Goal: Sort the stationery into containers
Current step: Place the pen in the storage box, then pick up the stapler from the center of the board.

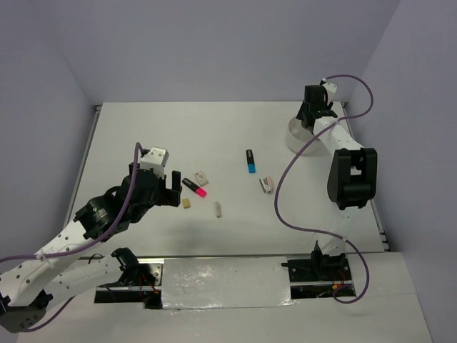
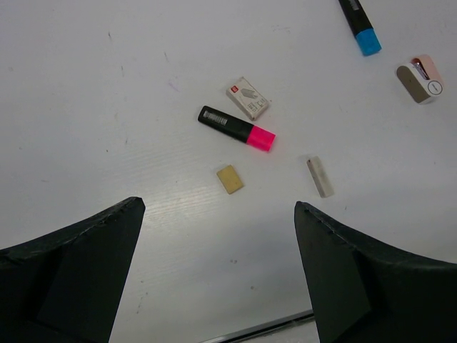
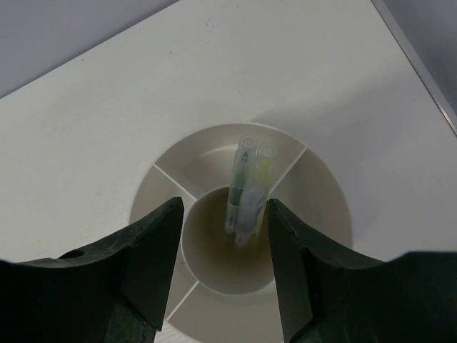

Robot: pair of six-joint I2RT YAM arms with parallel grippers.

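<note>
My right tool (image 3: 225,214) hangs over the round white divided plastic bowl (image 3: 314,193), jaws partly apart. Two thin translucent pens (image 3: 246,189) stand between them in the centre well, leaning on its rim and seemingly unclamped. I judge this drop done. My left tool (image 2: 218,207), spread wide, hovers above the matte white desk (image 2: 107,107). Just ahead lies the glossy pink-and-black highlighter (image 2: 237,128), a blocky bar that calls for a descent and a crosswise pinch.
</note>
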